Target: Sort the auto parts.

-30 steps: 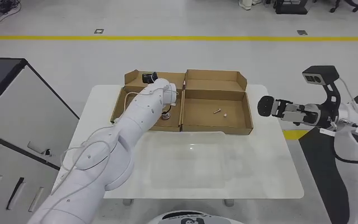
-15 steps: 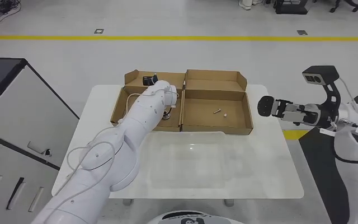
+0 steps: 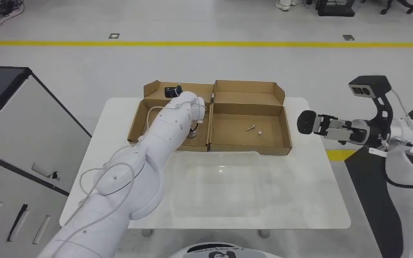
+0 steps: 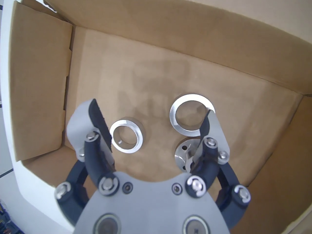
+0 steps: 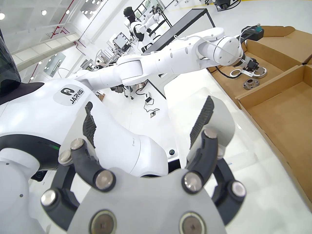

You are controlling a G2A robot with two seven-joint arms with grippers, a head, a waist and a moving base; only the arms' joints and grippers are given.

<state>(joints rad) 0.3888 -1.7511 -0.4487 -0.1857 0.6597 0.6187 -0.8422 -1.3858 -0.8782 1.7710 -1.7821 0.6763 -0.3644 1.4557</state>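
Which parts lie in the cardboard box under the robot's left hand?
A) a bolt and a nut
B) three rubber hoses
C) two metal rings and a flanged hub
C: below the open left hand, a thick ring, a wider flat ring and a flanged hub lie on the floor of the box.

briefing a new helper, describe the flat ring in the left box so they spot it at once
On the white table, look in the left cardboard box, under the open left pincer. Three metal parts lie on its floor: the flat ring is the widest and thinnest, unlike the thick collar and the holed flange.
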